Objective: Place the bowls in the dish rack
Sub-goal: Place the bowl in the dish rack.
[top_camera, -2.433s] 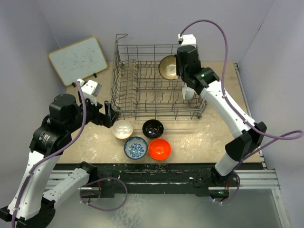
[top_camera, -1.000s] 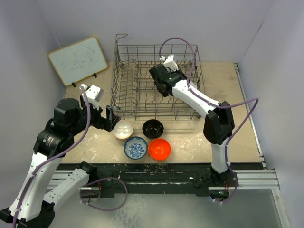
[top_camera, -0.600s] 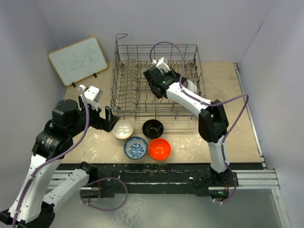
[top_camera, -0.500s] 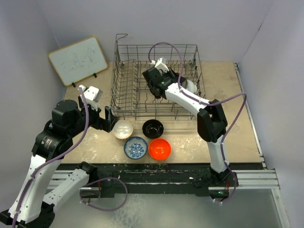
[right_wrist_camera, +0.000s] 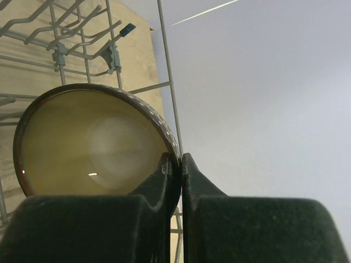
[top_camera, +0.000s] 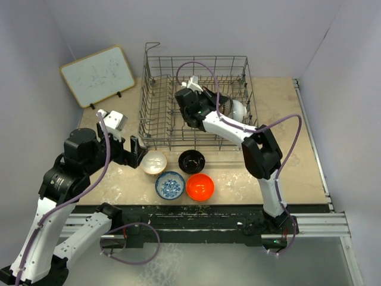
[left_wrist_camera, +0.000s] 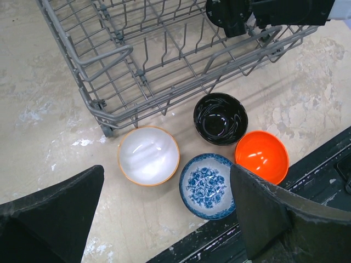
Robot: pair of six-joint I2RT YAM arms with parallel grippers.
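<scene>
The grey wire dish rack [top_camera: 156,101] stands at the back middle. My right gripper [top_camera: 189,108] reaches into its right part, shut on the rim of the brown-rimmed bowl [right_wrist_camera: 88,142], held on edge above the tines; the right wrist view shows both fingers [right_wrist_camera: 181,164] pinching the rim. A white bowl [top_camera: 238,109] stands in the rack's right part. The cream [top_camera: 154,161], black [top_camera: 191,161], blue-and-white [top_camera: 169,185] and orange-red [top_camera: 200,186] bowls sit on the table in front of the rack. My left gripper [top_camera: 137,152] is open and empty, hovering above the cream bowl [left_wrist_camera: 148,155].
A white board [top_camera: 98,74] leans at the back left. The rack's near corner and wires [left_wrist_camera: 104,98] lie just beyond the cream bowl. The black front rail [top_camera: 196,211] runs close in front of the blue-and-white [left_wrist_camera: 207,178] and orange-red [left_wrist_camera: 261,156] bowls.
My right arm has turned and lowered the brown-rimmed bowl over the rack. My left arm has barely moved.
</scene>
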